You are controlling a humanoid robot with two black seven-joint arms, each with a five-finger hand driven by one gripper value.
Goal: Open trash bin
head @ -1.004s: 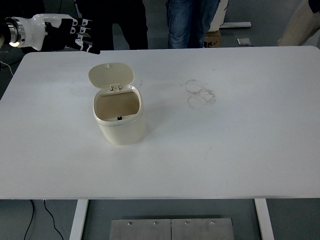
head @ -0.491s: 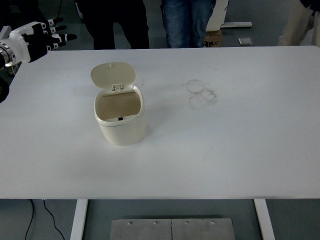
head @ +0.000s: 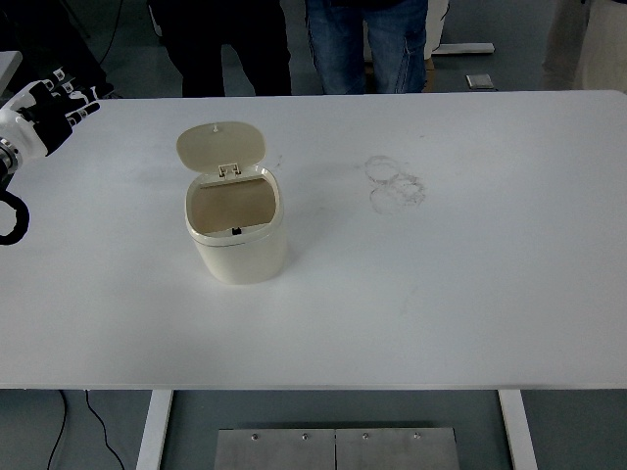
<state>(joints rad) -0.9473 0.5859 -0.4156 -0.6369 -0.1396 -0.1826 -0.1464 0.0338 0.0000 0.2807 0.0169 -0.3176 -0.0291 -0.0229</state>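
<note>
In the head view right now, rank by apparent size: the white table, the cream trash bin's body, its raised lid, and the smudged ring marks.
1. White table, by far the largest.
2. Trash bin body.
3. Raised lid and the smudged ring marks: they cover similar areas, too close to rank.

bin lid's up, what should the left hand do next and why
Probably just finish pulling back to rest at the table's left edge. The trash bin already stands with its lid tipped up and the inside showing, and the left hand is well clear of it, holding nothing.
</note>
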